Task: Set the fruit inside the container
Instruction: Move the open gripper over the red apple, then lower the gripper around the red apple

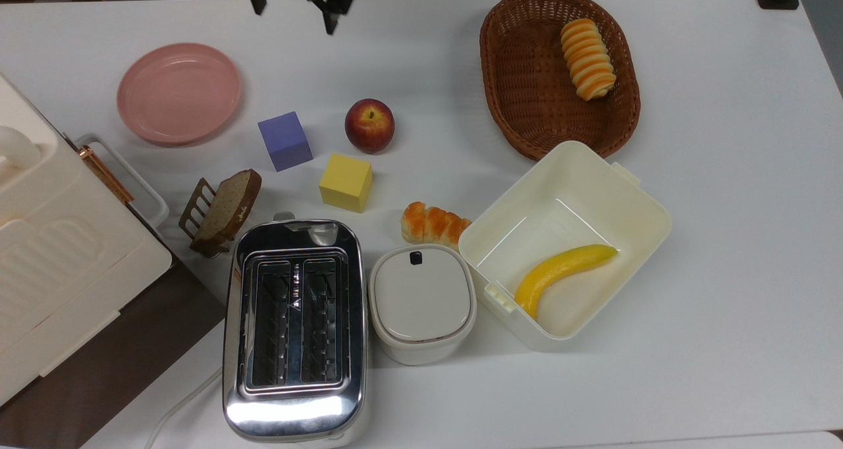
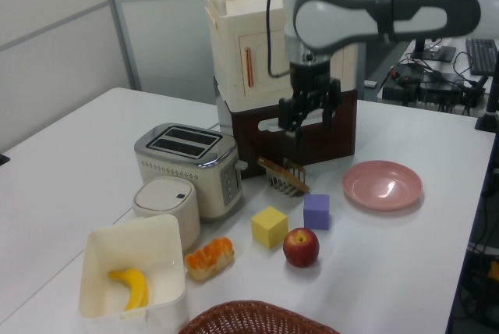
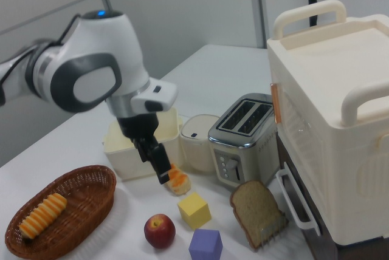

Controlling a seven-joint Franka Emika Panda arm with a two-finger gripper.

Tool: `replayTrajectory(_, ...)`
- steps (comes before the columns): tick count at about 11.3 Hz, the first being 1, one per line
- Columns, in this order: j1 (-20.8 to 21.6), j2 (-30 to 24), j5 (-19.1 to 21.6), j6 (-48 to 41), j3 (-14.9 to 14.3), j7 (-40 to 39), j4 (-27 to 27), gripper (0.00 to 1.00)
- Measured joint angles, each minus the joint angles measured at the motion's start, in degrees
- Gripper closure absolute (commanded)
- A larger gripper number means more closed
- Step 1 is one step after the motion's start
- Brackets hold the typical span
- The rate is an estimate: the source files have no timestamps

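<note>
The fruit, a red apple [image 1: 369, 125] [image 2: 301, 247] [image 3: 159, 231], sits on the white table between a purple cube [image 1: 284, 141] and the wicker basket [image 1: 527, 87]. The container, a cream-white square box [image 1: 586, 158] [image 2: 129, 248] [image 3: 121, 153], stands at the top view's right with a yellow banana [image 1: 560, 271] inside. My gripper [image 1: 294, 13] [image 2: 307, 124] [image 3: 160, 169] hangs open and empty above the table. It is at the top view's upper edge, well beyond the apple.
The basket holds a striped bread roll [image 1: 587, 57]. Around the apple are a yellow cube [image 1: 346, 182], a pink plate [image 1: 179, 92], a croissant [image 1: 433, 224], a white lidded pot [image 1: 421, 301], a toaster [image 1: 293, 324] and a bread slice in a rack [image 1: 224, 209].
</note>
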Motion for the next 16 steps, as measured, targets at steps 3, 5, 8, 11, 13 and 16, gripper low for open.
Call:
replayTrajectory(3, -2.59, -2.78, 0.0, 11.05, 6.13, 5.7, -11.16, 0.0)
replayTrajectory(5, -2.95, -3.29, 0.0, 16.48, 6.95, 6.78, -16.02, 0.0)
replayTrajectory(8, -3.04, -2.59, 0.0, 22.11, 7.24, 7.2, -20.58, 0.0)
replayTrajectory(11, -3.03, 1.41, 0.0, 26.08, 7.63, 7.2, -21.82, 0.0)
replayTrajectory(13, -2.94, 4.4, 0.0, 28.89, 8.21, 7.2, -21.86, 0.0)
replayTrajectory(16, -2.66, 6.53, 0.0, 30.17, 9.02, 7.21, -21.85, 0.0)
